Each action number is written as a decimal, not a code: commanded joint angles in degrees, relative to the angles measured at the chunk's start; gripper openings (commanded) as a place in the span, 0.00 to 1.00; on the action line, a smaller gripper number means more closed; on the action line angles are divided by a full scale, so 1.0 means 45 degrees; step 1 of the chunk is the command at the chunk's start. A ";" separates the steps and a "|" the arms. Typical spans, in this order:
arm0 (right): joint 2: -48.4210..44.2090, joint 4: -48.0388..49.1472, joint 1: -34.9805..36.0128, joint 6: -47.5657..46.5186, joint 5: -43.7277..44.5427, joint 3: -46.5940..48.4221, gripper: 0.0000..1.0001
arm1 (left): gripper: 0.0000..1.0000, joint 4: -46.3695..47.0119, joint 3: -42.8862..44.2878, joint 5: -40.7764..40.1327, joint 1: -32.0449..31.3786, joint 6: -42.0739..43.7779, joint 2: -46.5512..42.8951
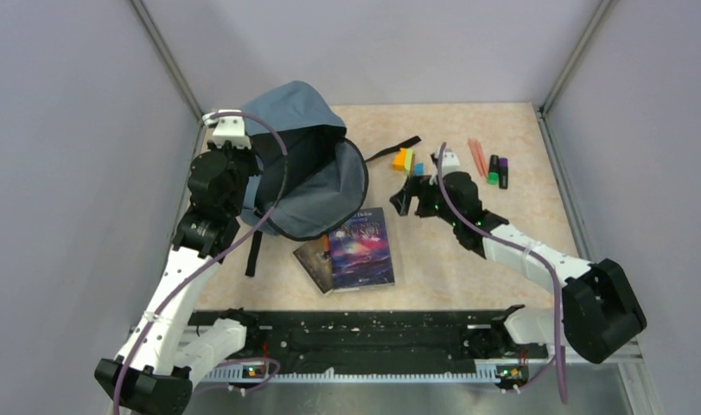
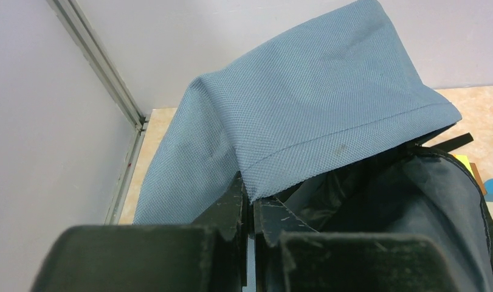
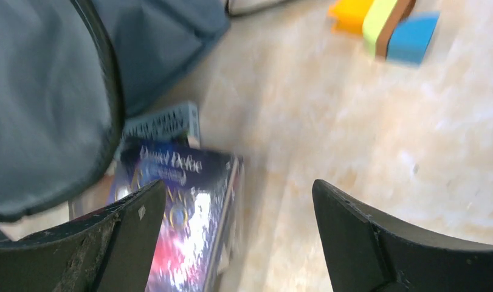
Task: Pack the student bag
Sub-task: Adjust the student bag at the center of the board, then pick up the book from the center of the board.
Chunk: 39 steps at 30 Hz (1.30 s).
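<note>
The dusty-blue student bag lies at the table's back left, its mouth open toward the right. My left gripper is shut on the bag's upper flap and holds it lifted; the dark lining shows beneath. A stack of books, the top one dark blue and purple, lies just in front of the bag and also shows in the right wrist view. My right gripper is open and empty, hovering above the table right of the books.
Orange, yellow-green and blue blocks lie behind the right gripper, also in the right wrist view. Orange pencils and highlighters lie at the back right. A black strap trails from the bag. Walls enclose the table.
</note>
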 commanded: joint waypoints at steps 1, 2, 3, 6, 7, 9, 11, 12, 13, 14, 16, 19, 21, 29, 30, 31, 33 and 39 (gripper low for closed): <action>-0.0961 -0.0251 -0.0009 0.1008 -0.1546 -0.1566 0.88 | 0.00 0.0418 -0.0142 -0.0084 0.0057 0.0078 -0.0318; -0.1177 -0.0011 -0.0010 0.1307 -0.2127 -0.2072 0.88 | 0.00 0.0422 -0.0157 -0.0114 0.0057 0.0081 -0.0339; -0.1400 0.0287 0.0005 0.1647 -0.2739 -0.2526 0.88 | 0.00 0.0434 -0.0162 -0.0101 0.0062 0.0074 -0.0364; -0.2023 0.1260 0.0024 0.2542 -0.4219 -0.3741 0.88 | 0.00 0.0429 -0.0157 -0.0109 0.0057 0.0082 -0.0379; -0.2253 0.1420 0.0043 0.2756 -0.4563 -0.3980 0.88 | 0.00 0.0425 -0.0171 -0.0107 0.0059 0.0079 -0.0386; -0.2429 0.1450 0.0131 0.2948 -0.4935 -0.4310 0.88 | 0.00 0.0446 -0.0182 -0.0103 0.0057 0.0068 -0.0402; -0.2410 0.1384 0.0244 0.3116 -0.5124 -0.4578 0.88 | 0.00 0.0457 -0.0183 -0.0089 0.0057 0.0066 -0.0405; -0.2337 0.1436 0.0329 0.3211 -0.5142 -0.4731 0.88 | 0.00 0.0446 -0.0182 -0.0098 0.0057 0.0065 -0.0413; -0.2236 0.1535 0.0399 0.3275 -0.5135 -0.4873 0.88 | 0.00 0.0452 -0.0182 -0.0082 0.0067 0.0065 -0.0439; -0.2086 0.1582 0.0459 0.3314 -0.5085 -0.4988 0.87 | 0.00 0.0472 -0.0199 -0.0099 0.0070 0.0065 -0.0469; -0.1727 0.1867 0.0502 0.3412 -0.5171 -0.5147 0.85 | 0.00 0.0485 -0.0220 -0.0188 0.0059 0.0113 -0.0486; -0.1248 0.2800 0.0781 0.3752 -0.5527 -0.5365 0.84 | 0.00 0.0497 -0.0223 -0.0215 0.0058 0.0135 -0.0467; -0.0880 0.3406 0.1175 0.4013 -0.5629 -0.5376 0.84 | 0.00 0.0513 -0.0225 -0.0151 0.0057 0.0124 -0.0444; 0.0437 0.5161 0.2194 0.5396 -0.5619 -0.5226 0.80 | 0.00 0.0499 -0.0240 -0.0151 0.0059 0.0144 -0.0405; 0.0611 0.5214 0.2207 0.5486 -0.5612 -0.5225 0.79 | 0.00 0.0498 -0.0240 -0.0166 0.0057 0.0150 -0.0404; 0.0762 0.5240 0.2213 0.5539 -0.5604 -0.5208 0.78 | 0.00 0.0507 -0.0240 -0.0175 0.0057 0.0156 -0.0408; 0.1024 0.5150 0.2280 0.5615 -0.5587 -0.5112 0.77 | 0.00 0.0503 -0.0240 -0.0195 0.0067 0.0179 -0.0387; 0.1391 0.5192 0.2602 0.5919 -0.5519 -0.4979 0.76 | 0.00 0.0531 -0.0269 -0.0253 0.0057 0.0182 -0.0411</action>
